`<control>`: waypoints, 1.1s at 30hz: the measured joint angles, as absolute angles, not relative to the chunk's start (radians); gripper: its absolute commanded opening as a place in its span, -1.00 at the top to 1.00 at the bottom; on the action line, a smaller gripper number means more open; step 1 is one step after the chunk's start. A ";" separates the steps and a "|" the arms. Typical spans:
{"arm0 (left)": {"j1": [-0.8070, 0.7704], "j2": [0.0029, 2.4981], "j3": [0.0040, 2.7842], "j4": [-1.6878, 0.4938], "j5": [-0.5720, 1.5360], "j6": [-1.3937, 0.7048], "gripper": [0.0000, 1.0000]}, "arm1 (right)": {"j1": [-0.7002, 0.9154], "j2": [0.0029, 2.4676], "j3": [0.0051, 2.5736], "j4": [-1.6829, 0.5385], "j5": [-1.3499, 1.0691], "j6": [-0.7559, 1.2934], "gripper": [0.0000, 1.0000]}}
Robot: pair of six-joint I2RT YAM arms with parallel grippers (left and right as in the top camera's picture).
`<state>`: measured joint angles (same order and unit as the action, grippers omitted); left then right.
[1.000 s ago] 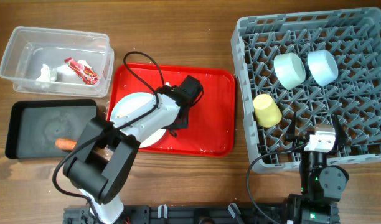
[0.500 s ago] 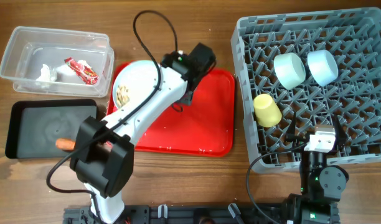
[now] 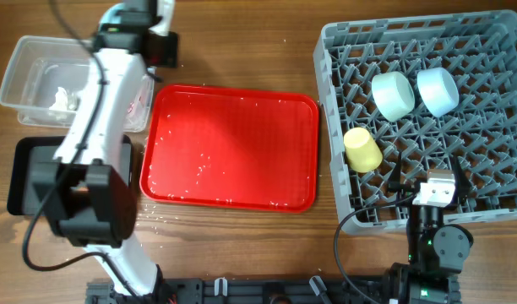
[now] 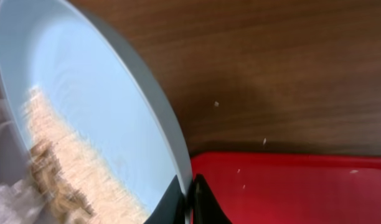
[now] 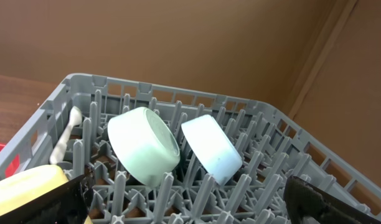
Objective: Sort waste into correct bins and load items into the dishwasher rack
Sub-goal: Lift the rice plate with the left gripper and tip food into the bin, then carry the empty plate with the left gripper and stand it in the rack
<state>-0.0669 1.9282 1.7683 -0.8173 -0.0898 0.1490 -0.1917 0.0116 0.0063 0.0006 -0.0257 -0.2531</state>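
My left gripper (image 3: 157,42) (image 4: 189,199) is shut on the rim of the round pale blue-white plate (image 4: 103,112). It holds the plate steeply tilted at the right end of the clear tub (image 3: 39,51). Beige crumbs (image 4: 53,168) are sliding down the plate. The white tissue (image 3: 60,97) lies in the tub. The arm hides the wrapper and the carrot piece. The black tray (image 3: 30,160) sits in front of the tub. My right gripper (image 3: 433,190) (image 5: 190,205) is open and empty at the front of the dishwasher rack (image 3: 495,211) (image 5: 178,99).
In the rack lie the green bowl (image 3: 394,95) (image 5: 144,144), blue bowl (image 3: 437,90) (image 5: 210,148), yellow cup (image 3: 361,149) (image 5: 25,186) and white spoon (image 5: 65,134). The red tray (image 3: 233,148) (image 4: 302,186), wet and speckled, lies mid-table.
My left arm lifted the plate off the red tray and carried it far left to the clear tub, tilting it so the crumbs slide. The right arm has not moved.
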 measured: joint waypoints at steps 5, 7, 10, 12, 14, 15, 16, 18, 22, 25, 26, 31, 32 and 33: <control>0.187 1.928 1.769 -0.776 0.332 0.099 0.92 | -0.192 0.012 0.006 0.001 -0.025 -0.253 -1.00; 0.317 1.928 1.768 -0.824 0.601 0.045 0.92 | -0.192 0.012 0.006 0.001 -0.025 -0.253 -1.00; 0.429 1.928 1.768 -0.830 0.882 0.023 0.92 | -0.192 0.012 0.006 0.001 -0.025 -0.253 -1.00; 0.488 1.928 1.769 -0.834 1.062 0.019 0.92 | -0.192 0.012 0.006 0.001 -0.026 -0.253 -0.99; 0.533 1.928 1.768 -0.834 1.188 0.020 0.92 | -0.192 0.012 0.006 0.001 -0.025 -0.253 -1.00; 0.554 1.928 1.768 -0.834 1.246 0.020 0.92 | -0.192 0.012 0.006 0.001 -0.026 -0.253 -0.99; 0.568 1.928 1.768 -0.836 1.292 0.022 0.92 | -0.192 0.012 0.006 0.001 -0.026 -0.253 -1.00; 0.592 1.928 1.771 -0.880 1.359 0.053 0.92 | -0.192 0.012 0.006 0.001 -0.025 -0.253 -1.00; 0.615 1.928 1.774 -1.028 1.311 0.123 0.91 | -0.192 0.012 0.006 0.001 -0.026 -0.253 -0.99; 0.615 1.928 1.775 -0.941 1.307 0.072 0.92 | -0.192 0.012 0.006 0.001 -0.026 -0.253 -0.99; 0.615 1.928 1.775 -0.938 1.314 0.044 0.92 | -0.192 0.012 0.006 0.001 -0.025 -0.253 -0.99; 0.343 1.914 1.776 -0.967 1.348 0.001 0.92 | -0.192 0.012 0.006 0.001 -0.026 -0.253 -0.99; 0.279 1.913 1.776 -0.961 1.336 -0.001 0.92 | -0.192 0.012 0.006 0.001 -0.026 -0.253 -0.99; 0.172 1.911 1.776 -0.922 1.315 -0.010 0.91 | -0.192 0.012 0.006 0.001 -0.026 -0.253 -0.99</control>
